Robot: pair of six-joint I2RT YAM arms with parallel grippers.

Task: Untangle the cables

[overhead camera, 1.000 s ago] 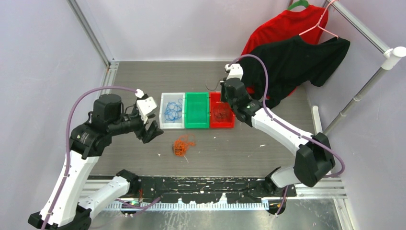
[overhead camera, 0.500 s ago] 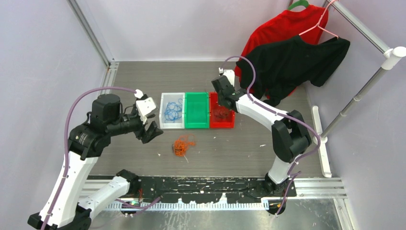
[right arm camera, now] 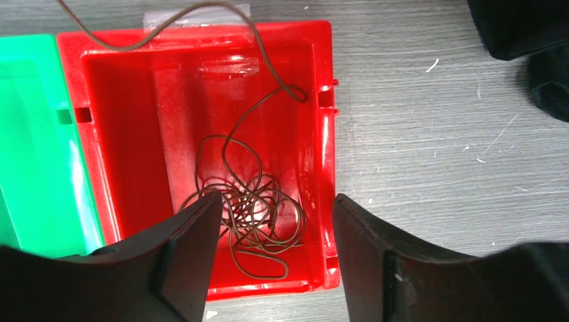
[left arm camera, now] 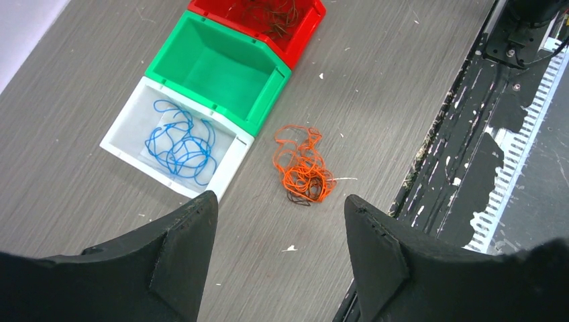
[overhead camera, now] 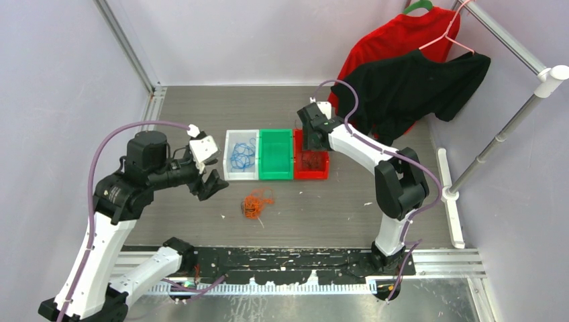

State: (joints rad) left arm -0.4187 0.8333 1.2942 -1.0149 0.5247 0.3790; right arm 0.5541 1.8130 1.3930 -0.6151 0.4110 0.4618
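blue cable (left arm camera: 180, 144) sorted, white bin (left arm camera: 231, 164) left of green bin (left arm camera: 221, 67); dark brown cable (right arm camera: 251, 215) in red bin (right arm camera: 168, 121) on right. orange cable (left arm camera: 303, 171) not yet binned, loose on table (left arm camera: 80, 168) before green bin. left gripper (left arm camera: 278, 208), right gripper (right arm camera: 276, 201): jaws apart, holding nothing.

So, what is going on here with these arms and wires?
Thin wires seem to be sorted by colour into bins. The right gripper hangs open over the red plastic bin holding a coiled dark brown wire. The left gripper is open above the table, to the left of the tangled orange wire. The blue wire lies in the white bin; the green bin is empty.
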